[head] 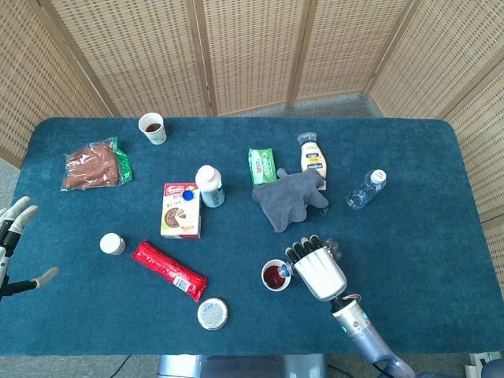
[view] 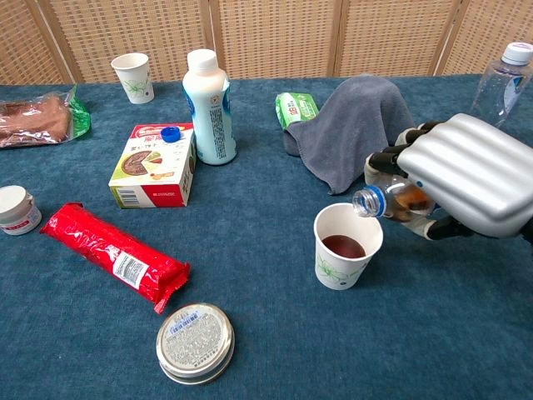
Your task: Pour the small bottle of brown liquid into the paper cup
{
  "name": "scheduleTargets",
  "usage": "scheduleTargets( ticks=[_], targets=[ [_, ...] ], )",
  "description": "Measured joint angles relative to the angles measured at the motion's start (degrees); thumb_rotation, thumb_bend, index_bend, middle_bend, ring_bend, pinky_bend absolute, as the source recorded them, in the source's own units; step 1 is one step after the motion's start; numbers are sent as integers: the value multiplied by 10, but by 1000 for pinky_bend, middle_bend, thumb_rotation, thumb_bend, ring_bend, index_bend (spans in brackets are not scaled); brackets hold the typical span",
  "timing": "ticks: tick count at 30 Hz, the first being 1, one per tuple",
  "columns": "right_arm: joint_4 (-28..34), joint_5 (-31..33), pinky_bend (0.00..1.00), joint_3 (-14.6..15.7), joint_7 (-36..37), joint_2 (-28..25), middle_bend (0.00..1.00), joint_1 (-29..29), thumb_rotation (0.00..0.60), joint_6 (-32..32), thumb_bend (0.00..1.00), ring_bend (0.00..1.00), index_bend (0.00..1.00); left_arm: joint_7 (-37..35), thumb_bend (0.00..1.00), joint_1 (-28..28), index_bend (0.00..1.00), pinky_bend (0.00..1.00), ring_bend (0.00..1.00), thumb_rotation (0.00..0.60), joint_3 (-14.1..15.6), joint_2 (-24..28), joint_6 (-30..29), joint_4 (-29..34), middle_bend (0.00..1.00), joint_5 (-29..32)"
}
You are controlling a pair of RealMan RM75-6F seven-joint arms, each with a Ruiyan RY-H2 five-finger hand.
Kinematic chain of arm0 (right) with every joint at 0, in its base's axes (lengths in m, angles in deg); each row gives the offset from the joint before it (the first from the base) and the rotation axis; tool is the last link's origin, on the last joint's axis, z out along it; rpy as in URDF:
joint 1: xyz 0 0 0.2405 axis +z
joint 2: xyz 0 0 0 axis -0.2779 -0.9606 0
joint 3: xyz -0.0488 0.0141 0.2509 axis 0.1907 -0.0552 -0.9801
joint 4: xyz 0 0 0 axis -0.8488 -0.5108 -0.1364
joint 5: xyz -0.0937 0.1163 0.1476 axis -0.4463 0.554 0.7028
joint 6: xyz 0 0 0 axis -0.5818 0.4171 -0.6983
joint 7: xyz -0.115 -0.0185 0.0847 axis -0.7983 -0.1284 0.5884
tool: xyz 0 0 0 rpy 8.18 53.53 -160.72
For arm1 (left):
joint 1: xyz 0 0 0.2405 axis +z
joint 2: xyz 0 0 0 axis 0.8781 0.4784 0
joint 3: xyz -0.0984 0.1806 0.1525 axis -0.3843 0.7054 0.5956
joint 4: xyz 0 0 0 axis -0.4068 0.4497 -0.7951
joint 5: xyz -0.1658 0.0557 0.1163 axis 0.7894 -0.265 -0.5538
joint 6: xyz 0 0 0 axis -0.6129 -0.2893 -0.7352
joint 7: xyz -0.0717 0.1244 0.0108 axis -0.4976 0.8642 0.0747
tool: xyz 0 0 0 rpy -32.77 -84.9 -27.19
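Brown liquid sits in the paper cup (view: pixel 346 246), which stands on the blue tabletop (head: pixel 409 236) near its front edge. The right hand (view: pixel 470 175) grips the small bottle (view: pixel 396 200) tipped on its side, mouth just above the cup's rim. The left hand (head: pixel 12 240), fingers apart and holding nothing, hovers at the tabletop's left edge.

The right hand (view: pixel 466 175) is covering most of the small bottle (view: pixel 391 200), leaving only its open neck and part of its body showing. The picture's left edge is cutting off the left hand (head: pixel 12 244) at the desk's left edge, hiding its palm. In the chest view, the water bottle (view: pixel 502 79) and brown packet (view: pixel 37 117) are running off the frame
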Motion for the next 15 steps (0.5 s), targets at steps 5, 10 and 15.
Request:
scheduleTargets(
  ticks=[5,10,15],
  targets=[
    [-7,-5,759,2,-6,3,719,0,600,-3,801,368,428,2,194,0,0,0,0,600,0,0,1,0,0,2],
    [-14,-12,759,3,-18,3,720,2,600,-3,802,368,428,8,195,0,0,0,0,600,-1,-2,1,1,0,3],
    [-30,-30,760,4,-31,6,719,5,600,-10,800,368,427,7,193,-1,0,0,0,600,0,-1,2,2,0,3]
  ],
)
